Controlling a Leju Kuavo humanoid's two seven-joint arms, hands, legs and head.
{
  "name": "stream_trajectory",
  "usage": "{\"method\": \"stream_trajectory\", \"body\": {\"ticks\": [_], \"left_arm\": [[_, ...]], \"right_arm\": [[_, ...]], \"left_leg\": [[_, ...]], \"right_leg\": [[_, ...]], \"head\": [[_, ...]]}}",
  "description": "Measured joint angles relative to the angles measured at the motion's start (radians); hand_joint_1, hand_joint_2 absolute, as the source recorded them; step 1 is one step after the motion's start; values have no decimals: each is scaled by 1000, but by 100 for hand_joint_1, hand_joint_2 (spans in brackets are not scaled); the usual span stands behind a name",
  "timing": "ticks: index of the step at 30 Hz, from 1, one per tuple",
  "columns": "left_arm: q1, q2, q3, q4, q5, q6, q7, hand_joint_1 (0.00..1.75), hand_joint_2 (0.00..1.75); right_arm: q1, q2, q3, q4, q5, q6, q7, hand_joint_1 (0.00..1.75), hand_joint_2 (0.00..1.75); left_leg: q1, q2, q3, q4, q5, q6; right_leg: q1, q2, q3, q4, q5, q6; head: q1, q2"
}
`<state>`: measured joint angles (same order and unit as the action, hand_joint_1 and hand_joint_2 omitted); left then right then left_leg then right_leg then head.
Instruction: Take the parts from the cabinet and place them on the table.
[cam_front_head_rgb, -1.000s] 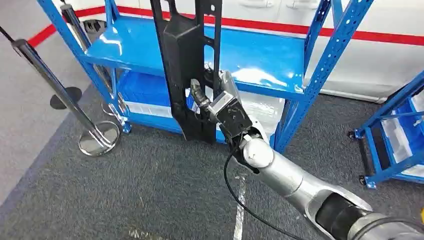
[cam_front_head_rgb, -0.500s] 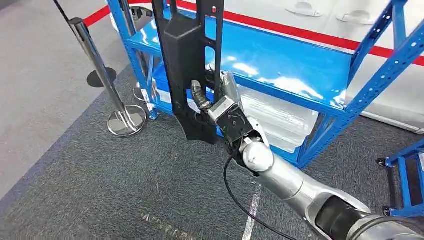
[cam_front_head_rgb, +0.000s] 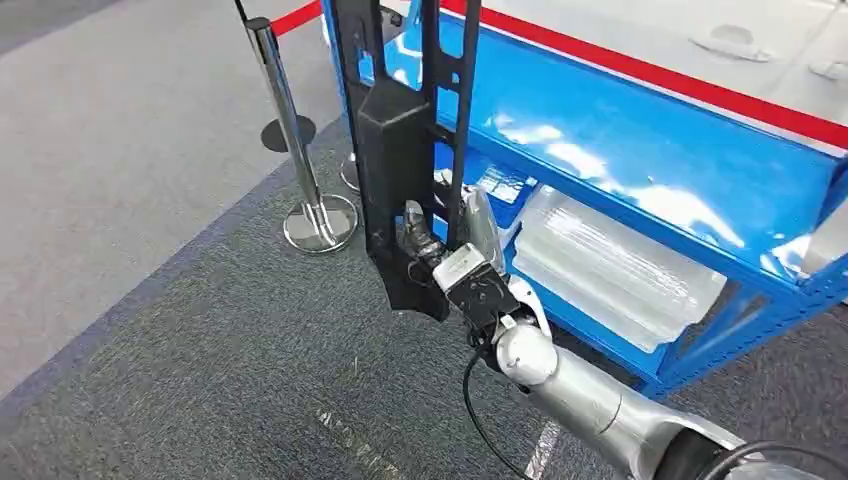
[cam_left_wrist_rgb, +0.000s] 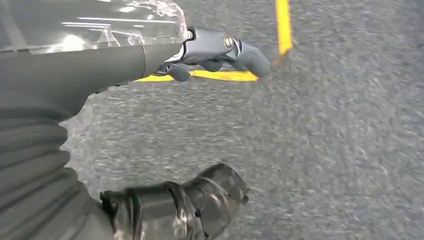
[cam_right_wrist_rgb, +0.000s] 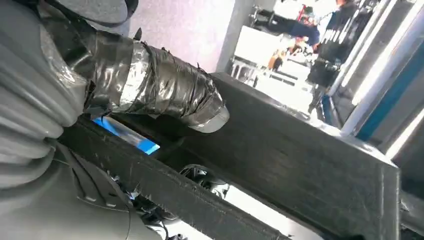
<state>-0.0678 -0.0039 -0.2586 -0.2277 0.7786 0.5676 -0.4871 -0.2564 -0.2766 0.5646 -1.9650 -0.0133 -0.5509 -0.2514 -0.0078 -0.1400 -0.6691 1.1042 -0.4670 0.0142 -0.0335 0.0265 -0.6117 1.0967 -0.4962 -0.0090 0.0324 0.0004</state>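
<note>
Overhead lighting is illuminating the head view evenly and brightly, and white glare patches are streaking across the glossy blue shelf toward the upper right of the frame, while the chrome stanchion post at upper left is showing a bright highlight and the black part is reading as a nearly featureless dark mass. The left wrist view is showing motion blur across the grey carpet, smearing worst toward the right edge, with specular glints on the left hand. In the right wrist view the background at upper right is blowing out to white and lying out of focus, and the taped thumb of the right hand is catching soft sheen against the shadowed part.
</note>
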Motion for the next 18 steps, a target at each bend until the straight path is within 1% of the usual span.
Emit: {"method": "stream_trajectory", "body": {"ticks": [1,2,3,4,5,6,7,8,9,10,12,13,14,15,16,17,18], "left_arm": [[1,1,0,0,-9,0,5,0,175],[-1,8,-1,0,-15,-1,12,0,175],[-2,8,-2,0,-21,-2,18,0,175],[-2,8,-5,0,-24,-4,21,0,175],[-2,8,-7,0,-25,-6,23,0,175],[-2,7,-10,0,-29,-10,23,0,175],[-2,6,-11,0,-29,-12,22,0,175],[-2,5,-11,0,-29,-14,21,0,175],[-2,6,-11,0,-29,-15,18,0,175],[-4,8,-11,0,-27,-15,15,0,175],[-5,13,-14,0,-27,-17,11,0,175],[-2,16,-18,0,-27,-17,11,0,175],[-2,21,-19,0,-28,-17,11,0,175],[3,15,-21,0,-29,-18,12,0,175],[2,15,-24,0,-29,-18,13,0,175],[-4,15,-27,0,-29,-19,13,0,175],[-8,15,-28,0,-29,-19,13,0,175]], "right_arm": [[15,0,-1,-14,13,-6,1,175,175],[28,1,-1,-27,27,-12,3,175,175],[37,1,-2,-41,47,-19,10,175,175],[47,1,-2,-48,63,-21,18,175,175],[60,1,-2,-56,78,-24,26,175,175],[76,1,-2,-66,95,-28,34,175,175],[88,1,-2,-77,110,-31,42,175,175],[97,1,-2,-88,126,-32,47,175,175],[105,1,-2,-105,150,-32,53,175,175],[113,1,-2,-114,166,-33,58,175,175],[119,1,-2,-129,186,-33,62,175,175],[124,1,-2,-136,194,-33,66,175,175],[127,1,-2,-145,199,-32,68,175,175],[128,0,-2,-151,200,-32,71,175,175],[129,0,-2,-158,203,-32,70,175,175],[131,0,-2,-166,203,-32,71,175,175],[134,0,-2,-169,203,-32,72,175,175]], "left_leg": [[3,69,-25,55,-29,-6],[8,105,-63,126,-60,-12],[10,123,-101,197,-89,-14],[11,131,-127,240,-98,-14],[10,134,-132,246,-89,-11],[8,135,-115,206,-56,-4],[3,140,-78,136,-15,7],[-7,162,-33,49,25,21],[-28,224,7,-28,39,41],[-39,249,22,-51,29,46],[-42,224,23,-59,33,52],[-43,210,20,-69,36,56],[-40,191,57,-100,46,63],[-27,180,72,-127,58,54],[-22,172,80,-140,57,57],[-19,157,82,-141,62,65],[-17,142,83,-140,61,64]], "right_leg": [[-2,-16,4,-2,-1,-2],[2,-30,8,-4,-4,-7],[6,-48,11,-4,-6,-8],[10,-65,13,-4,-10,-10],[13,-81,17,-5,-13,-10],[16,-99,21,-5,-18,-11],[19,-114,27,-7,-22,-12],[21,-126,34,-12,-25,-12],[22,-139,44,-22,-25,-12],[27,-150,50,-26,-28,-7],[24,-175,57,-39,-27,-4],[25,-191,67,-50,-26,-1],[30,-197,75,-61,-31,3],[22,-128,78,-43,-37,6],[23,-78,63,-11,-57,5],[23,-35,18,80,-102,8],[21,-23,-21,150,-128,10]], "head": [[-6,0],[-6,0],[-5,0],[-5,0],[-6,0],[-5,0],[-5,0],[-5,0],[-5,0],[-5,0],[-5,0],[-5,0],[-6,0],[0,0],[-6,0],[-3,0],[-2,0]]}}
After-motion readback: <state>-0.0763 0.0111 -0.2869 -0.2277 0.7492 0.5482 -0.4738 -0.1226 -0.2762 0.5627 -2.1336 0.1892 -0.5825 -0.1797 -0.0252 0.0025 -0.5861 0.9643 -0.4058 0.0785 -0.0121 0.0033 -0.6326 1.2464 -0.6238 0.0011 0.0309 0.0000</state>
